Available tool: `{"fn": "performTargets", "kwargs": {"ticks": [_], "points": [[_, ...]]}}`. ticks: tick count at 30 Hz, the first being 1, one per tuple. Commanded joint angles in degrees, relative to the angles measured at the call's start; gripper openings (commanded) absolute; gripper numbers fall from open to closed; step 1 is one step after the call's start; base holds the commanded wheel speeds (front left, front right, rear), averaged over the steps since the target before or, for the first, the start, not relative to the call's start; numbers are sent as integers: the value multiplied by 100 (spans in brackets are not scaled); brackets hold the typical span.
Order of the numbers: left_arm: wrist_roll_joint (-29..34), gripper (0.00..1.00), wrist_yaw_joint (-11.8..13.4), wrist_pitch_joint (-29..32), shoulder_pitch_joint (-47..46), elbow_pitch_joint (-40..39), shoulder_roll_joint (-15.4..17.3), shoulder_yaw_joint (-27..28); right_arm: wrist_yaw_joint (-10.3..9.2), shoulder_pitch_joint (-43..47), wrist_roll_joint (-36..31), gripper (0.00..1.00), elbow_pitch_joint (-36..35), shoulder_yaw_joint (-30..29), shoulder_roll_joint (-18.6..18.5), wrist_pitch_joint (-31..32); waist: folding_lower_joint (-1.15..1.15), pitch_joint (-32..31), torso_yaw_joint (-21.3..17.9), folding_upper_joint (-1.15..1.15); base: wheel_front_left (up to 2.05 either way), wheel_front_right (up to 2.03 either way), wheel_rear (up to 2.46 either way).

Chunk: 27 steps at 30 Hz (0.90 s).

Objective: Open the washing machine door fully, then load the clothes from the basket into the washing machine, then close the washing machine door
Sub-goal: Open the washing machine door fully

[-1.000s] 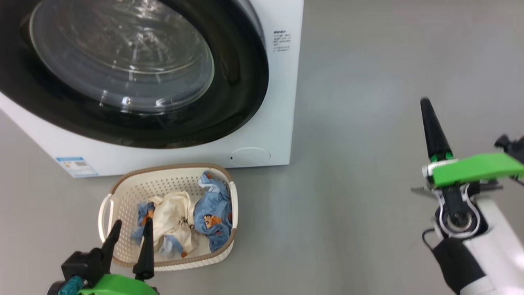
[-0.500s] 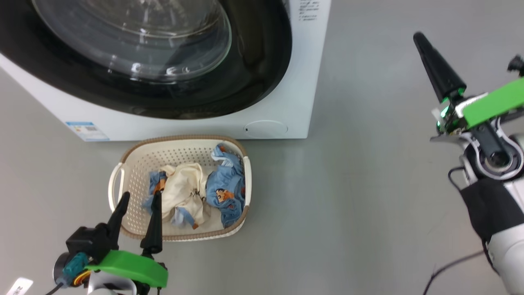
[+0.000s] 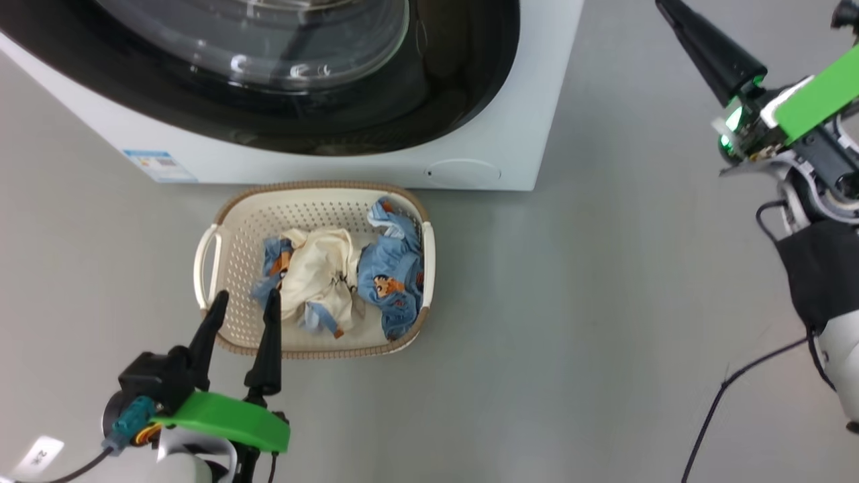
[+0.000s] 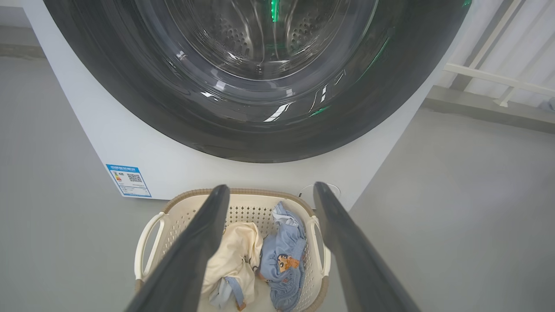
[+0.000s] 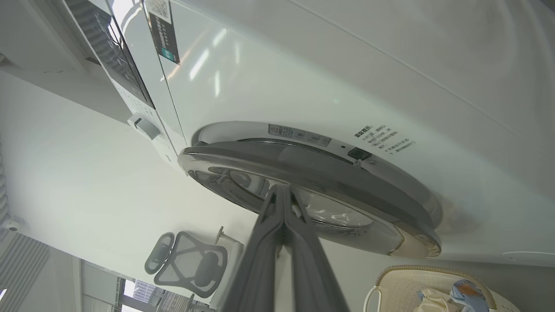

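The washing machine (image 3: 550, 100) stands at the top, its glossy black washing machine door (image 3: 429, 100) with the glass bowl facing me. Edge-on in the right wrist view, the washing machine door (image 5: 347, 182) shows a narrow gap to the white front. My right gripper (image 5: 282, 190) is shut and empty, its tips just before the door's rim. In the head view the right gripper (image 3: 668, 10) is at the top right. The cream basket (image 3: 221, 228) lies before the machine, holding the clothes (image 3: 322, 275), cream and blue. My left gripper (image 3: 245, 298) hovers open over the basket's near left rim (image 4: 173, 203).
A round flap (image 3: 464, 173) and a blue label (image 3: 161, 166) sit low on the machine's front. Bare grey floor (image 3: 570, 302) spreads right of the basket. A black cable (image 3: 725, 402) trails at the lower right. An office chair (image 5: 186, 264) stands beyond the door.
The head camera has tilted, so machine and basket sit higher and further right in the picture. My shut right gripper has risen and come closer to the machine's right side. The left gripper stays open by the basket.
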Motion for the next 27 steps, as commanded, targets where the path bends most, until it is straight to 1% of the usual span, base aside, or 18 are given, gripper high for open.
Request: {"fn": "performTargets", "kwargs": {"ticks": [1,12,20,21,23,24,27], "points": [[-37,100,-9,-37,-211,-186,80,156,8,-164,48,0,-96,-13,-3,81,0,207,97,-39,0,0,0],[-164,100,-9,-37,-456,-349,62,-50,8,-1002,196,0,318,-122,-24,918,0,949,347,-234,0,0,0],[-383,100,-9,-37,-574,-388,60,-206,8,-1623,228,0,672,-103,54,1385,0,1290,544,-373,0,0,0],[-397,100,-9,-37,-579,-392,60,-212,8,-1686,205,0,703,-94,66,1406,0,1315,562,-387,0,0,0],[-422,100,-9,-37,-591,-403,60,-228,8,-1799,197,0,754,-101,107,1446,0,1356,598,-403,0,0,0],[-422,100,-9,-37,-591,-403,60,-228,8,-1799,197,0,754,-101,107,1446,0,1356,598,-403,0,0,0],[-453,100,-9,-37,-603,-421,59,-248,8,-1939,142,0,810,-95,145,1480,0,1407,643,-422,0,0,0]]}}
